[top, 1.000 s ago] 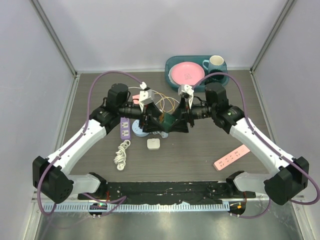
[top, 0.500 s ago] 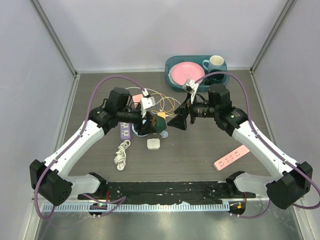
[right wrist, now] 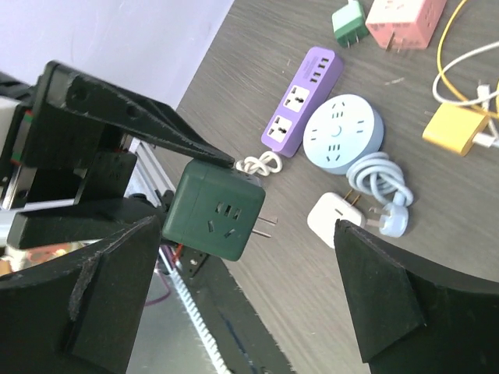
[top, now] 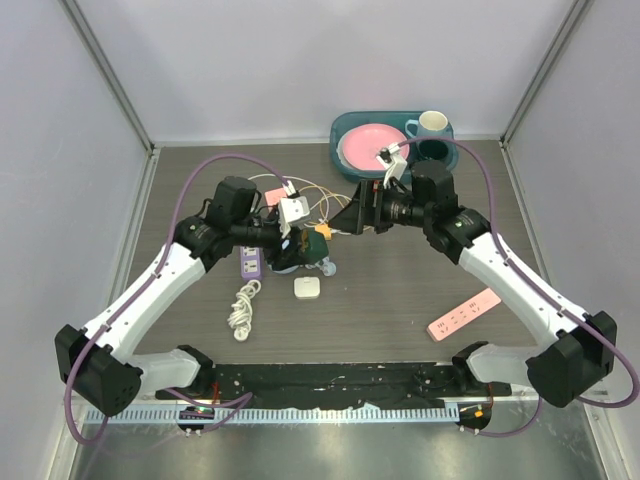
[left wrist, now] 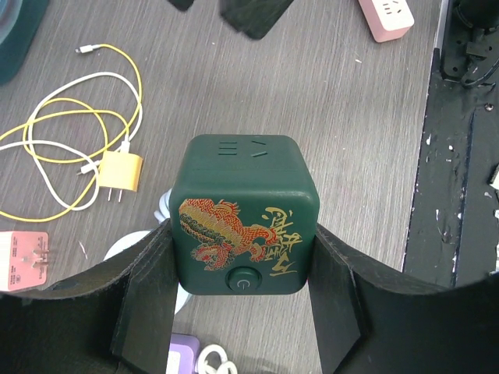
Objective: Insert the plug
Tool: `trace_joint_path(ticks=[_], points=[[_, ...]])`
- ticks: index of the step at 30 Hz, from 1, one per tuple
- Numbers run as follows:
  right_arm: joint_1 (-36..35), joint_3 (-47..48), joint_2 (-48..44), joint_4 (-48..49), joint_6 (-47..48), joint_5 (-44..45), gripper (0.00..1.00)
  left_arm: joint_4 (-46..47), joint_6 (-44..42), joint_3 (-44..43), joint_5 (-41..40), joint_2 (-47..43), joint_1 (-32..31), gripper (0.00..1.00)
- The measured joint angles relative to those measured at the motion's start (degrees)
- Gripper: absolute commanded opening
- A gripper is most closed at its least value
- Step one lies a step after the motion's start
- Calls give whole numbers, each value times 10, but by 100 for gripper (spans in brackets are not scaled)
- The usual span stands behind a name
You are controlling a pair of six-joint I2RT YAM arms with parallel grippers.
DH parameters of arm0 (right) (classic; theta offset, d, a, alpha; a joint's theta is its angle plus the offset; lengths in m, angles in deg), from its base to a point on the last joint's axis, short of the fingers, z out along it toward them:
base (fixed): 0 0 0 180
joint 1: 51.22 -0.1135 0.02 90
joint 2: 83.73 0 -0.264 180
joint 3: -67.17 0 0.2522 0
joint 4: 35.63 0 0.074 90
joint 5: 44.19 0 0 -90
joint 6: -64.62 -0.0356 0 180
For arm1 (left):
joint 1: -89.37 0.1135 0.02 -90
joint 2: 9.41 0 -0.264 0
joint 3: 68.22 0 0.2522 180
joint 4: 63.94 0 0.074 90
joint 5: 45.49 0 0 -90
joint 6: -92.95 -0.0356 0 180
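A: Left gripper [left wrist: 243,298] was clamped on the cube [left wrist: 243,210], one black pad on each flank. Glossy dark green, rounded corners, a gold and red dragon printed on top, one round button under it

B: And from the right wrist you saw its socket face, plus two thin metal prongs sticking out the side. It hung above the table [top: 400,290], near the round socket [right wrist: 341,134]

A: The right gripper [right wrist: 246,226]?

B: Spread wide, grasping nothing, its fingers well apart from the cube

A: Count the clutter for me

B: One purple strip [right wrist: 302,97], flat and long, two outlets. One round socket, pale blue, with its own looped cord. One white plug [right wrist: 334,218], one yellow charger [right wrist: 454,128], one pink block [right wrist: 405,19], one small green plug [right wrist: 348,22]

A: Two thin cables tangled by the charger, yellow and white. One white coil [top: 243,308] near the strip's end

B: Far edge held a teal tray [top: 338,130] with one pink plate [top: 368,147] and two mugs [top: 432,124]

A: Room?

B: Bare wood-grain lay to the right of the cube, as far as a pink strip [top: 463,313] by the near edge
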Motion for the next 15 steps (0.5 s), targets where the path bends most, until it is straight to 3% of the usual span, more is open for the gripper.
trace_joint_path(ticks=[8,12,15], points=[[-10,-1,31,3,-78,12,99,28,28,0,-14,6,0,0],[-11,-40,12,65,-89,27,99,77,124,0,-62,19,0,0],[-13,-112,-31,130,-81,48,99,109,243,0,-132,26,0,0]])
